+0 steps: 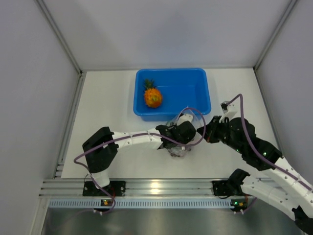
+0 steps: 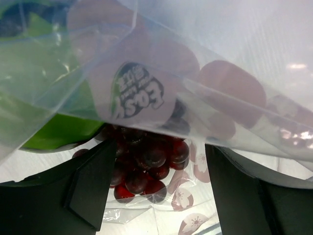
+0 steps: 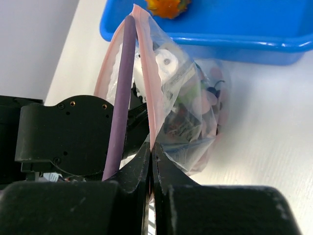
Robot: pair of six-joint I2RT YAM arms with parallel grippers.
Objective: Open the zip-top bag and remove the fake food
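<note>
Top view: the bag (image 1: 178,147) lies at the tub's (image 1: 171,71) 6 o'clock, and the pineapple (image 1: 152,97) sits in the tub.
Left wrist: the left gripper (image 2: 161,196) is spread wide and grips nothing. Inside the bag, grapes (image 2: 146,166) lie at 6 o'clock and green fruit (image 2: 58,132) at 10.
Right wrist: the right gripper (image 3: 150,156) pinches the bag's pink edge.

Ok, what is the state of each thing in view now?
zip-top bag: open, mouth up.
pineapple: out, lying in the blue tub.
grape bunch: inside the bag.
green fruit: inside the bag.
left gripper: open inside the bag, either side of the grapes.
right gripper: shut on the bag's edge.
</note>
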